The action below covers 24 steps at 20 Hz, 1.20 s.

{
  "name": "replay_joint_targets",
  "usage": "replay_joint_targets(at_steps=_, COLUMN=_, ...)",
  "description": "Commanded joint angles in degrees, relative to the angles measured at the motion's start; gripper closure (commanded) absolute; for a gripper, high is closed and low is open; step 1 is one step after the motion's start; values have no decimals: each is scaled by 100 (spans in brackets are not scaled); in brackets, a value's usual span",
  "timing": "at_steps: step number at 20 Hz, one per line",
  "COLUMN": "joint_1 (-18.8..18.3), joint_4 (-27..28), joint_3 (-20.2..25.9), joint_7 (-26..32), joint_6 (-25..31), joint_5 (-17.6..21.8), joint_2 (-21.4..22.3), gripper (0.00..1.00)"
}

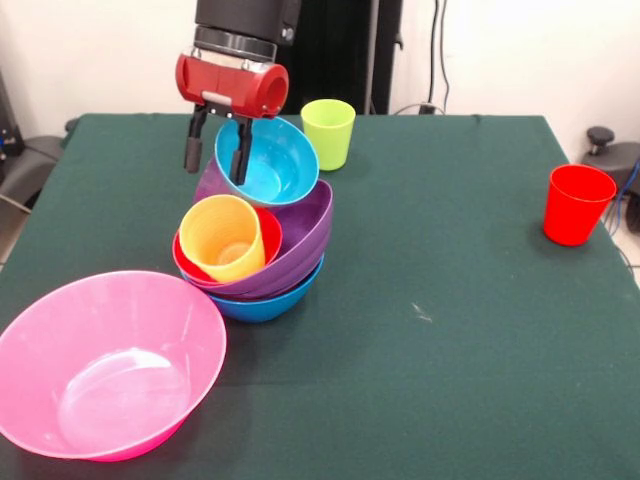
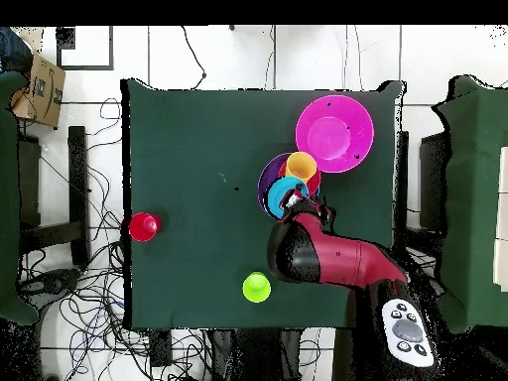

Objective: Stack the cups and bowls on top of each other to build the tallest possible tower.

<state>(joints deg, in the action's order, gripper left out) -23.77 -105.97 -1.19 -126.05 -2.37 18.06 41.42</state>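
Green cloth covers the table (image 1: 470, 330), and nearly everything on it can be placed against the tower (image 1: 262, 240), the untidy pile of nested bowls and cups standing towards one side of the table. A medium blue bowl (image 1: 262, 303) forms its base, with the large purple bowl (image 1: 300, 240) tilted inside it. A small red bowl (image 1: 268, 232) sits in the purple one and holds the yellow cup (image 1: 225, 236), which lies tipped with its mouth facing the front camera. At the top of the tower leans the light blue bowl (image 1: 268, 160), also tilted. The gripper (image 1: 217, 150) hangs from the red and black arm (image 2: 332, 256) at this top bowl: its two dark fingers (image 1: 193, 140) are spread apart and straddle the bowl's rim, one finger inside the bowl and one outside it, and whether they press on the rim cannot be told. Just beside the tower, towards the front camera, rests the very large pink bowl (image 1: 105, 365), upright. Behind the tower stands the lime green cup (image 1: 328, 132), near it but apart. Well away from the tower, close to the opposite edge of the table, stands the red cup (image 1: 576, 204), upright and alone
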Motion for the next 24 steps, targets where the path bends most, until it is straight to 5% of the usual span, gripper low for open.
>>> replay_joint_targets(at_steps=1, joint_1=125, joint_4=61, joint_3=337, joint_7=-575, joint_6=251, joint_5=-192, joint_2=-149, gripper=0)
replay_joint_targets(at_steps=9, joint_1=229, joint_4=34, joint_3=251, joint_7=-619, joint_6=198, joint_5=-237, joint_2=4, gripper=0)
replay_joint_targets(at_steps=24, joint_1=-258, joint_4=-641, joint_3=1082, joint_7=-440, joint_6=927, joint_5=-496, joint_2=1019, gripper=0)
